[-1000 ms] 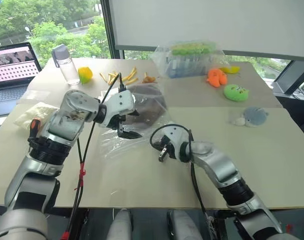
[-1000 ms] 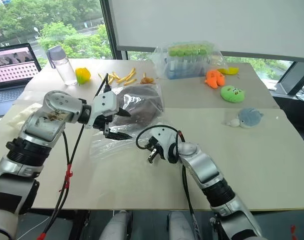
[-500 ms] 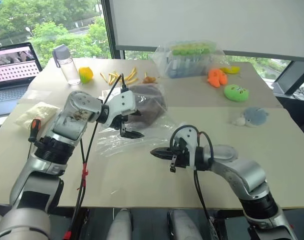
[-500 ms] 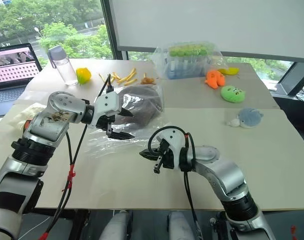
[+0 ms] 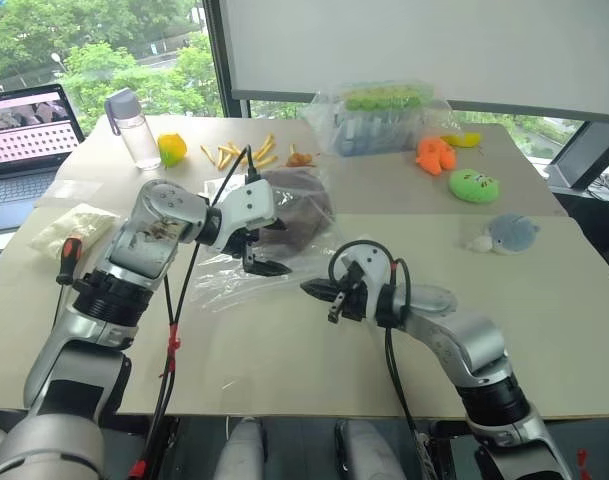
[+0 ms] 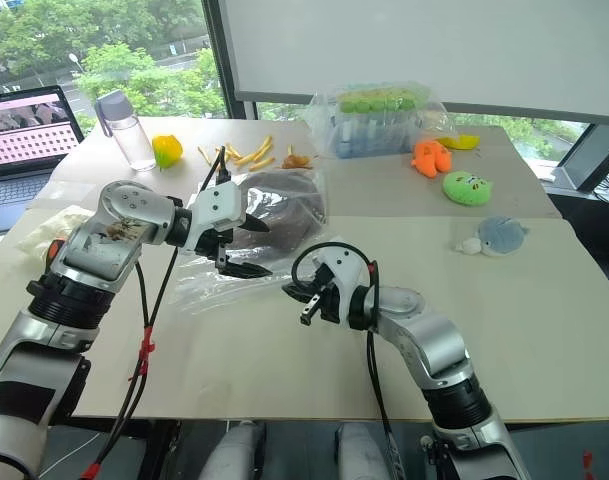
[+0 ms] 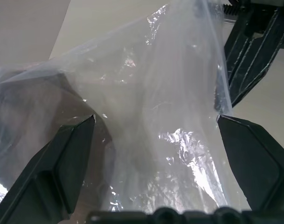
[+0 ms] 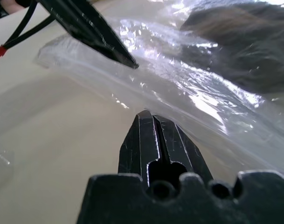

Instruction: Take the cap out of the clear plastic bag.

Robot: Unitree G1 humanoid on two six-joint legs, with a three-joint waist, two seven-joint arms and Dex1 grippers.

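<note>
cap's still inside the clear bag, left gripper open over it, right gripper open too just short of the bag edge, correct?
Not quite: the right gripper is shut. The right wrist view shows its two black fingers pressed together, pointing at the edge of the clear plastic bag. The rest holds: the cap is still inside the bag, and the left gripper is open over it.

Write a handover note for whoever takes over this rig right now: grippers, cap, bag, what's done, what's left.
Left gripper: jaws wide open over the bag, holding nothing.
Right gripper: jaws shut, empty, at the bag's near edge; whether it touches the plastic I cannot tell.
Cap: inside the bag, at its far end, on the table.
Done: nothing yet; neither gripper holds the bag.
Left: grip the bag, open it, pull the cap out.
</note>
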